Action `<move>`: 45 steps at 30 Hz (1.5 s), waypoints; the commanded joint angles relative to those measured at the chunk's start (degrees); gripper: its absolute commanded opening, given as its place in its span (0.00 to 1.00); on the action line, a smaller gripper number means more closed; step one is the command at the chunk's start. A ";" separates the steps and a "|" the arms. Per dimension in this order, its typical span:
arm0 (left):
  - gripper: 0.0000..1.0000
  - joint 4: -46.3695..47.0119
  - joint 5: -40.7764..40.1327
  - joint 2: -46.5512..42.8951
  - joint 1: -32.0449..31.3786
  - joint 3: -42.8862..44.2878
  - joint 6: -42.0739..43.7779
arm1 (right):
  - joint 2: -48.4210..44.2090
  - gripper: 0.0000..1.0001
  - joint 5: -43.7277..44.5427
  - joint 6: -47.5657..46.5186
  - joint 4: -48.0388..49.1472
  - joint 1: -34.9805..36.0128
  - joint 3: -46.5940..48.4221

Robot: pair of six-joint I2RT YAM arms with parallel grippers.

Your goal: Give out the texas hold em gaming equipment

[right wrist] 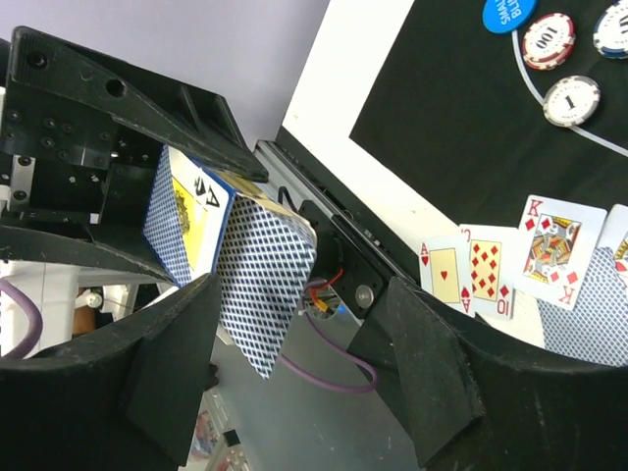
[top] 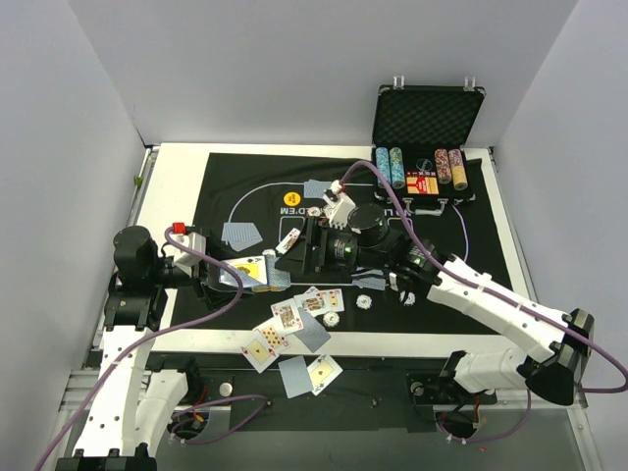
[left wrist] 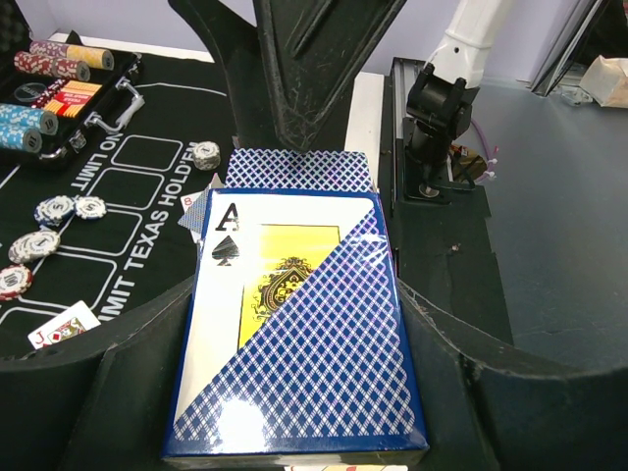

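My left gripper (top: 253,275) is shut on a blue card deck (left wrist: 294,324) with an ace of spades on its face, held over the mat's left side. A blue-backed card (right wrist: 265,285) sticks out of the deck's far end. My right gripper (right wrist: 299,294) faces the deck, open, and the card hangs between its fingers, close to the left finger (right wrist: 186,343). Face-up cards (top: 285,314) and face-down ones (top: 242,234) lie on the felt mat (top: 461,245). Loose chips (top: 368,282) sit near the middle. A yellow button (top: 291,197) and a blue button (right wrist: 508,12) lie on the mat.
The open black case (top: 427,118) stands at the back right with rows of chips (top: 396,167). More cards (top: 312,373) lie off the mat at the near edge. Small chip stacks (left wrist: 49,226) show in the left wrist view. The two grippers crowd the mat's left centre.
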 commanded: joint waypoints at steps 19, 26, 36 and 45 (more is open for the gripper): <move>0.00 -0.15 1.74 0.18 0.38 4.48 1.13 | -2.75 0.29 -1.08 0.98 1.37 -1.72 -2.21; 0.00 -0.33 1.39 0.27 0.38 4.13 1.22 | -5.03 0.36 -0.47 1.77 1.54 -2.87 -2.47; 0.00 0.02 0.95 0.80 0.38 4.13 1.39 | 0.32 0.51 -3.01 2.65 3.48 -0.32 0.42; 0.00 0.37 0.78 0.97 0.38 4.04 1.39 | 0.42 0.38 -3.81 2.92 4.09 -0.49 -0.80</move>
